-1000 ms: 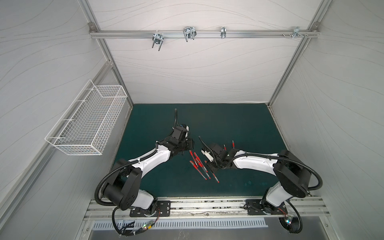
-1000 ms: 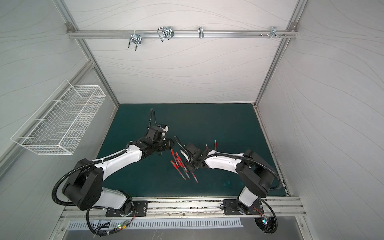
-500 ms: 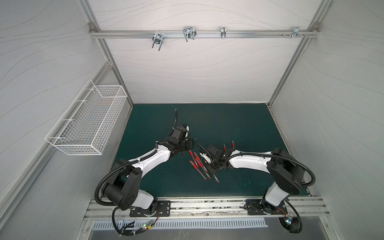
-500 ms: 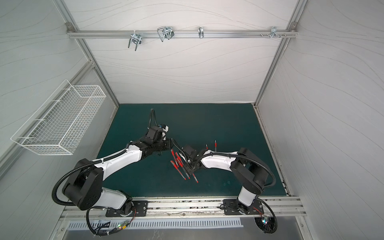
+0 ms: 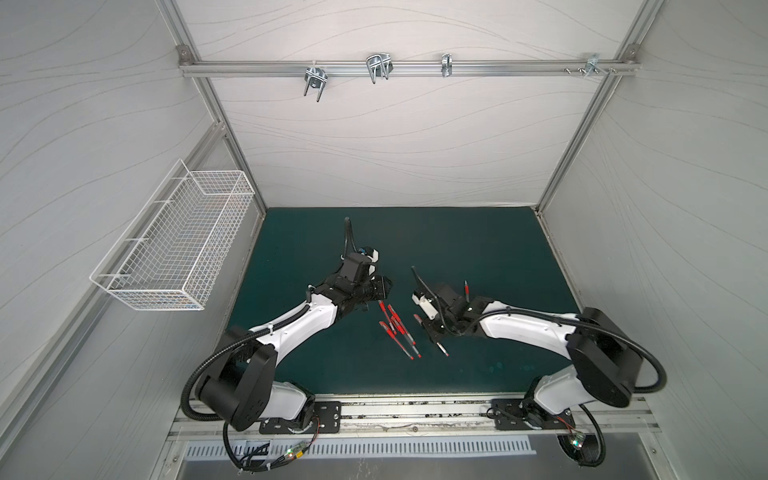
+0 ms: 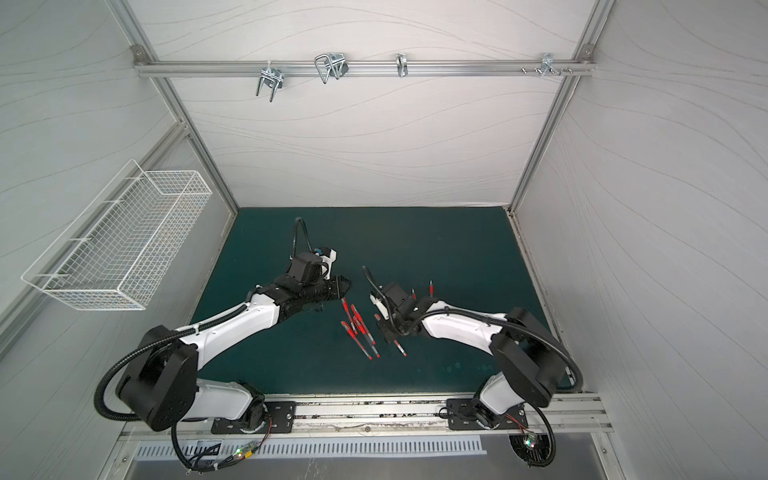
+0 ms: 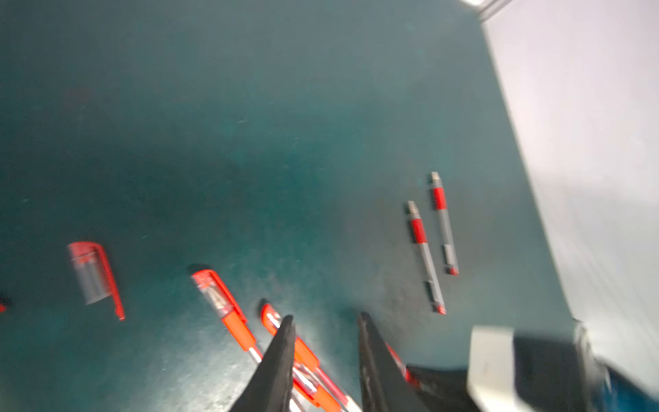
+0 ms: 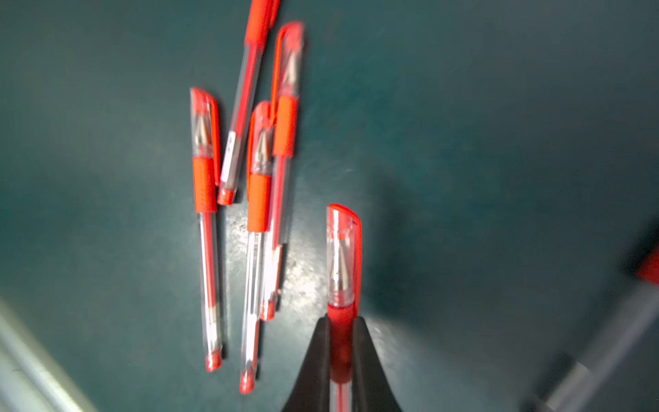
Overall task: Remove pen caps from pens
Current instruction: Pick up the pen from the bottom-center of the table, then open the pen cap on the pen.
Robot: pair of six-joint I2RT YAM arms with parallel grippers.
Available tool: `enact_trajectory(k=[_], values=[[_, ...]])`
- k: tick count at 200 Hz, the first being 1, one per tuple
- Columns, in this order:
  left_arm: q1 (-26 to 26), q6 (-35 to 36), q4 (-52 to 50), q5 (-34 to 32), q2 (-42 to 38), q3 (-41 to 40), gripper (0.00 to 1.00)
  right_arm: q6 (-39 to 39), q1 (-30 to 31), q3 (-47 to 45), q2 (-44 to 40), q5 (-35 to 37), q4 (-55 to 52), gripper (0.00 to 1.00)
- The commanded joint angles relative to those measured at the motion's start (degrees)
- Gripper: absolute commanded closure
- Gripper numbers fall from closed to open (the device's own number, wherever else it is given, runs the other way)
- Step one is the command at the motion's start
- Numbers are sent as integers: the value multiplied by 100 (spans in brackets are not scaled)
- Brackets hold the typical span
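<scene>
My right gripper (image 8: pixel 341 321) is shut on the red grip of a pen (image 8: pixel 340 342). Its red pen cap (image 8: pixel 344 249) is still on and sticks out past the fingertips, just over the green mat. In both top views this gripper (image 5: pixel 430 328) (image 6: pixel 384 328) is low, right of a cluster of several capped pens (image 5: pixel 397 328) (image 6: pixel 357 328) (image 8: pixel 258 185). My left gripper (image 7: pixel 327 319) (image 5: pixel 384 286) is open above the cluster's far end, with nothing between its fingers. A loose pen cap (image 7: pixel 93 273) lies on the mat.
Two uncapped pens (image 7: pixel 424 257) (image 7: pixel 444 224) lie side by side farther right, near the right arm (image 5: pixel 466 286). A white wire basket (image 5: pixel 178 245) hangs on the left wall. The green mat (image 5: pixel 478 241) is bounded by white walls.
My right gripper's jaws have closed onto the pen's grip after the arm shifted toward the cluster. My left gripper has stayed in place, its jaws slightly wider.
</scene>
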Motion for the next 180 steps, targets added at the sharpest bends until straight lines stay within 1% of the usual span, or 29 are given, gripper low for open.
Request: enact_trajectory(k=[1, 14, 30, 43, 56, 81, 94, 107, 153, 180], values=[[-76, -123, 926, 418, -505, -250, 65, 354, -557, -472, -790, -1030, 754, 94], [-143, -94, 1393, 545, -781, -478, 63, 510, -959, -853, -1295, -1670, 1258, 95], [-177, -113, 2268, 970, -1058, -819, 62, 753, -1464, -1293, -1838, -2408, 1911, 95], [-232, -126, 3022, 1320, -1221, -1071, 61, 948, -1730, -1597, -2145, -2932, 2417, 95], [-349, -51, 3432, 1586, -1340, -1217, 59, 1136, -1877, -1825, -2329, -3392, 2962, 95], [-607, 207, 3838, 2030, -1436, -1307, 56, 1442, -1898, -2084, -2375, -4047, 3887, 94], [-738, 309, 3857, 2224, -1380, -1255, 55, 1575, -1900, -2172, -2351, -4221, 4254, 94], [-829, 384, 3796, 2286, -1325, -1177, 55, 1658, -1898, -2240, -2340, -4323, 4520, 94], [-931, 579, 3354, 2174, -1128, -974, 55, 1847, -1900, -2402, -2365, -4501, 5086, 94], [-1006, 602, 3270, 2112, -993, -894, 55, 1851, -1889, -2434, -2385, -4543, 5180, 94]])
